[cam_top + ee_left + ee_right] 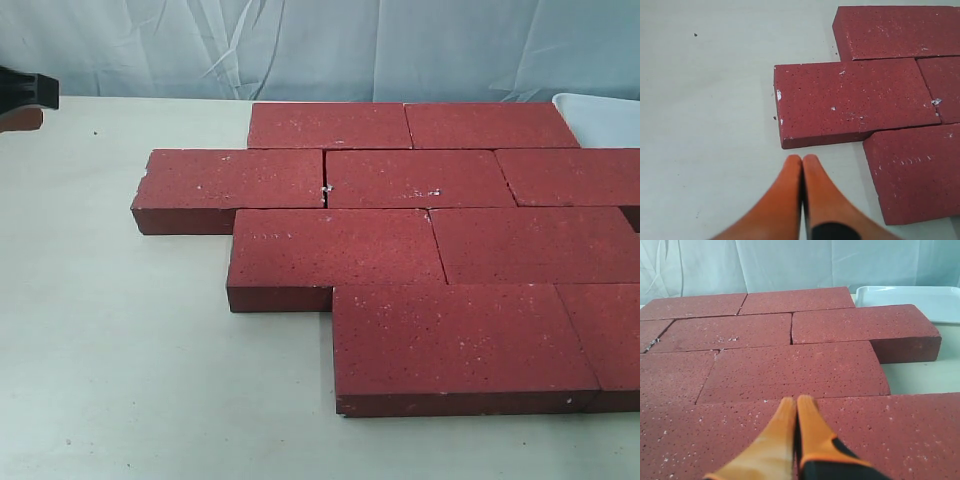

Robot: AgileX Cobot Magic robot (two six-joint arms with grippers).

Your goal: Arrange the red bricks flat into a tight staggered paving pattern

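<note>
Several red bricks (420,178) lie flat and close together in staggered rows on the pale table (120,340). The rows step out toward the front right. In the left wrist view my left gripper (802,159) is shut with nothing in it, hanging over bare table just short of the side of the leftmost brick (850,100). My right gripper (796,400) is shut and empty too, well above the paved bricks (795,367). A dark part of the left arm (22,95) shows at the far left edge of the exterior view.
A white tray (600,115) stands at the back right, beside the farthest bricks, and appears in the right wrist view as well (910,297). A pale blue cloth (300,45) hangs behind the table. Bare tabletop lies left of and in front of the bricks.
</note>
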